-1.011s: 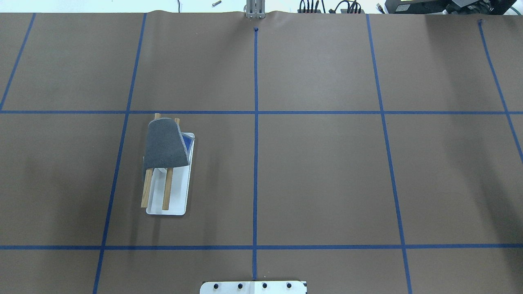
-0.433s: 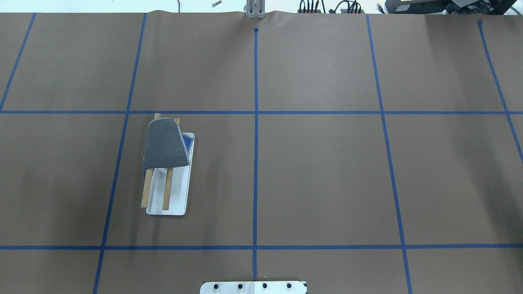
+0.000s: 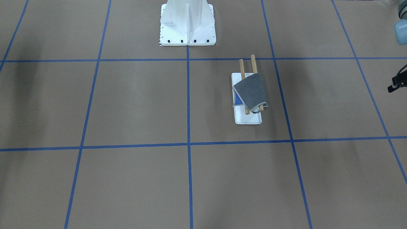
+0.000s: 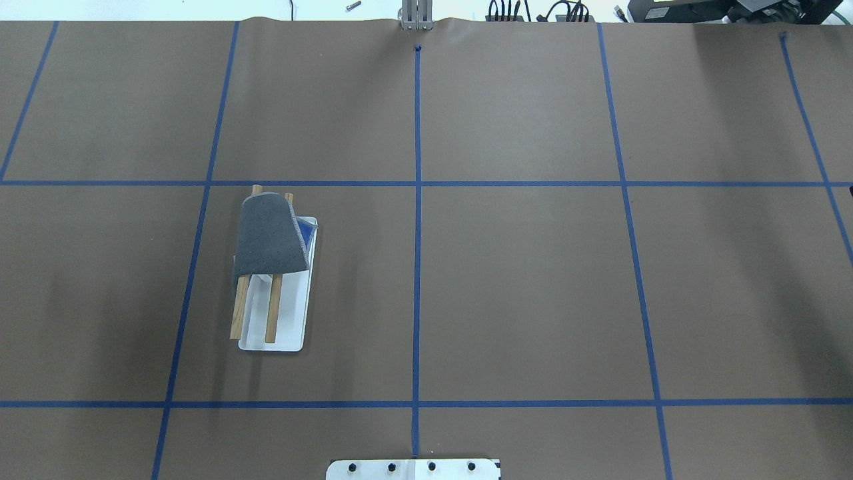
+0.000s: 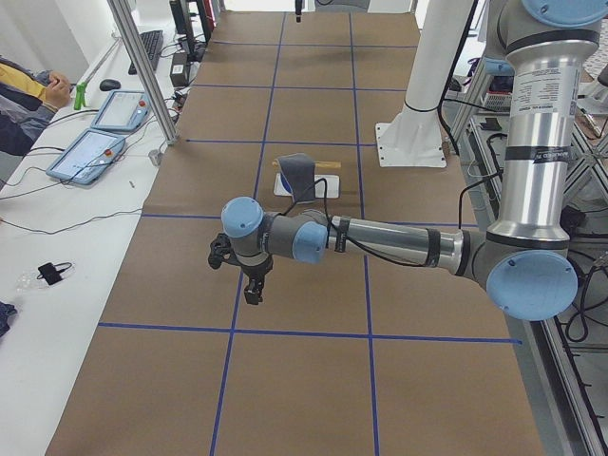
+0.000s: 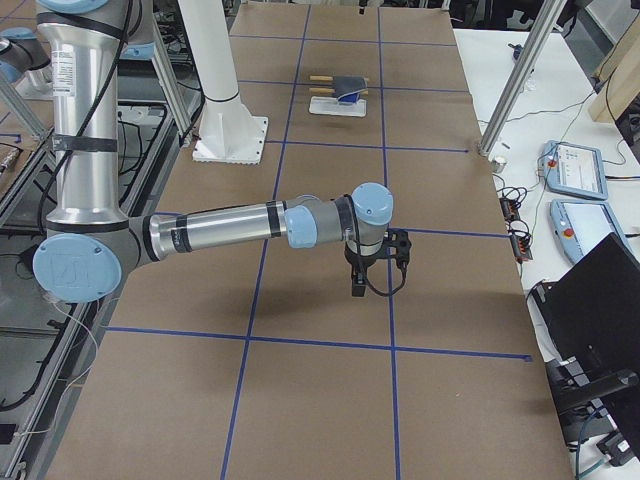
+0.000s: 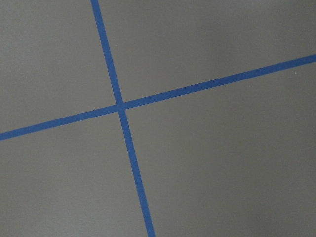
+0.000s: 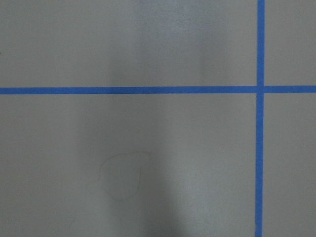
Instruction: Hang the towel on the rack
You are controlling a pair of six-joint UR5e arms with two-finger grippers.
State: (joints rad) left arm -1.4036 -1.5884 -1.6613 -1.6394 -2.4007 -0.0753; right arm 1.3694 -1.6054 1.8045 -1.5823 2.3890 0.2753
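The towel [image 4: 270, 233] is grey with a bit of blue reverse showing at its right edge. It lies draped over the far end of the rack [image 4: 293, 320], a white base with two wooden bars, in the left half of the overhead view. It also shows in the front view [image 3: 251, 90], on the rack [image 3: 248, 119]. The left gripper [image 5: 252, 294] hangs fingers-down over bare table, far from the rack. The right gripper [image 6: 357, 290] hangs over bare table at the other end. Both are open. Both wrist views show only table and tape.
The robot's white pedestal [image 3: 187, 22] stands at the table's middle edge. Blue tape lines [image 4: 416, 267] divide the brown table. Metal posts [image 5: 142, 66] and operator tablets [image 5: 90, 152] stand along the far side, where a person's arm rests.
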